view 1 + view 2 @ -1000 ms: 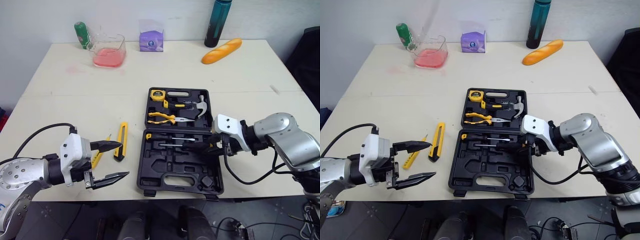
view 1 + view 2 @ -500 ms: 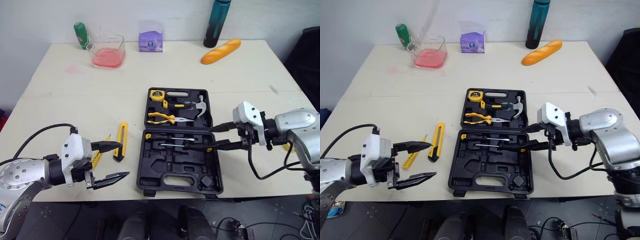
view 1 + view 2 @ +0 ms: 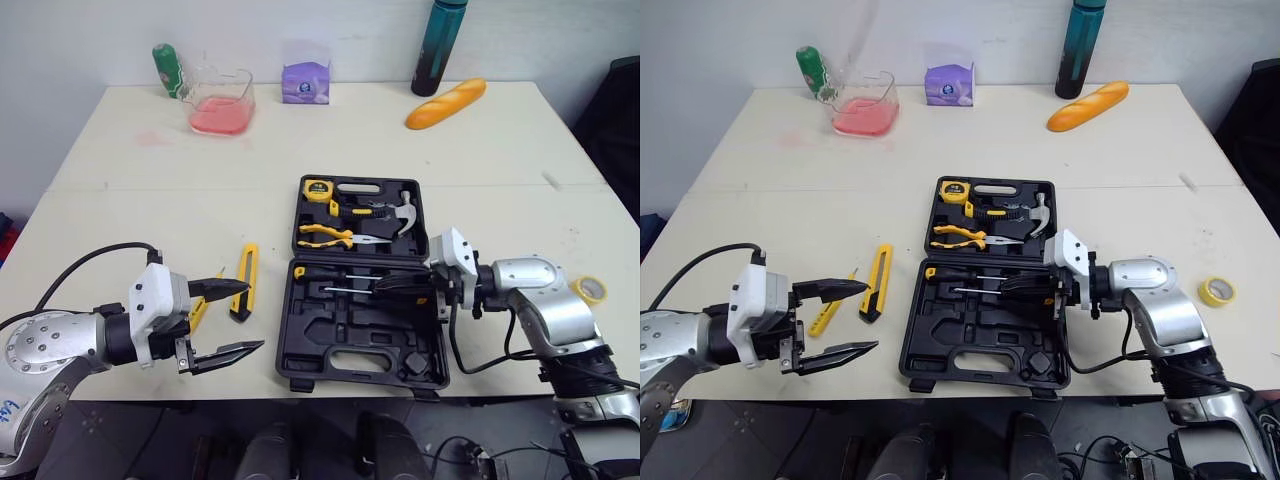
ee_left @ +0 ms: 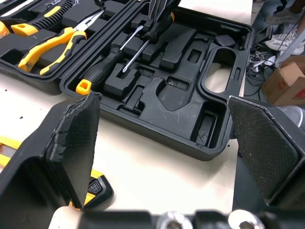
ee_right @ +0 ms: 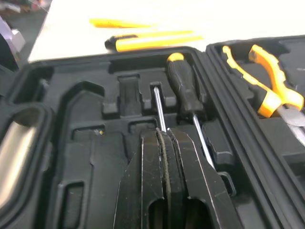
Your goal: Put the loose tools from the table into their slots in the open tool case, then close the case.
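At table centre, the tool case (image 3: 340, 335) is laid open, lid half on the far side. Tape measure (image 3: 317, 189), pliers (image 3: 326, 235) and hammer (image 3: 405, 211) are seated in the lid half. A black-handled screwdriver (image 5: 183, 88) and a second screwdriver (image 5: 158, 107) are seated along the far edge of the near half. Left of the case, a yellow utility knife (image 3: 243, 282) is left loose on the table, near the case but apart from it. A thin yellow tool (image 3: 822, 320) is laid beside it, partly covered by the left gripper's upper finger. The left gripper (image 3: 252, 317) is held at the near table edge, fingers spread wide, aimed at the case. The right gripper (image 3: 380, 285) is held over the near half with fingers pressed together, tips above the screwdriver shafts; contact cannot be told. A yellow tape roll (image 3: 594, 297) is seen right of the right arm.
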### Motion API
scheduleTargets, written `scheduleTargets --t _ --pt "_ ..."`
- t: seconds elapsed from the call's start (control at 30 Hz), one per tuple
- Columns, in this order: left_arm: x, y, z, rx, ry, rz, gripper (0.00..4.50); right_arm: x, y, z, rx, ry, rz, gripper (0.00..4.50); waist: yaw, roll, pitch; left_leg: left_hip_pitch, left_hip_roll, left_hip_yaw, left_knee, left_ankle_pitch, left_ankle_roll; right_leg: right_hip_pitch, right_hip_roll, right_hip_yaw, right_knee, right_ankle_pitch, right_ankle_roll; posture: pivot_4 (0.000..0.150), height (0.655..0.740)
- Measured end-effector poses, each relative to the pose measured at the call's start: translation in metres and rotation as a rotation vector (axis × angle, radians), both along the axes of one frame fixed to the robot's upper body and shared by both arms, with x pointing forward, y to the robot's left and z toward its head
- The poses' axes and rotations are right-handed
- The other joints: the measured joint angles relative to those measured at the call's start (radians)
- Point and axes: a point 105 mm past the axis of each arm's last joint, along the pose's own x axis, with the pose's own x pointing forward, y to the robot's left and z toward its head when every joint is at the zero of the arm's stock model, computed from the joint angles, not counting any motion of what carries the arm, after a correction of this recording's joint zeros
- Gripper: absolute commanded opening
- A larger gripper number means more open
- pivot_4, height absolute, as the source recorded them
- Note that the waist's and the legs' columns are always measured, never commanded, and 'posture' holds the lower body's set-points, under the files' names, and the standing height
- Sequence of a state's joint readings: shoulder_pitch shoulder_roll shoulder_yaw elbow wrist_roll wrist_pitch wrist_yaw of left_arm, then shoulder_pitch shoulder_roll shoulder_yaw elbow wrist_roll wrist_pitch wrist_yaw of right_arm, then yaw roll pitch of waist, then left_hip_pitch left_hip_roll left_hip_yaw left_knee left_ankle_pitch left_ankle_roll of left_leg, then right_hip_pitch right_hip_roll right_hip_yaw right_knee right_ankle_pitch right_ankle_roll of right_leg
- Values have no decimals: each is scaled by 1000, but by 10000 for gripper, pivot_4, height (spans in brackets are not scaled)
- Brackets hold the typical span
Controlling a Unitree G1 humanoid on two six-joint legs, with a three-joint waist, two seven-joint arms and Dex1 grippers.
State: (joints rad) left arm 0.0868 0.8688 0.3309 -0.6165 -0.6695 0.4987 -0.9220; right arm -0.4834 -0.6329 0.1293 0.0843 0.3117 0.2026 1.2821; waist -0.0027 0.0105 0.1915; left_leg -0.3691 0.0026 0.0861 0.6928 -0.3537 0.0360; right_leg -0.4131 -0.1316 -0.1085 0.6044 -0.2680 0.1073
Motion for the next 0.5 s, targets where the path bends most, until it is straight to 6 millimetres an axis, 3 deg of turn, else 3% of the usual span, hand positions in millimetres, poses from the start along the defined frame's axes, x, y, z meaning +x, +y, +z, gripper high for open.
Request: scheduleTargets --t 0.5 --pt "0 1 -2 -5 5 15 45000 8 3 -11 -29 13 -26 1068 -2 0 0 1 1 0 1 0 0 1 -1 1 1 0 0 1500 7349"
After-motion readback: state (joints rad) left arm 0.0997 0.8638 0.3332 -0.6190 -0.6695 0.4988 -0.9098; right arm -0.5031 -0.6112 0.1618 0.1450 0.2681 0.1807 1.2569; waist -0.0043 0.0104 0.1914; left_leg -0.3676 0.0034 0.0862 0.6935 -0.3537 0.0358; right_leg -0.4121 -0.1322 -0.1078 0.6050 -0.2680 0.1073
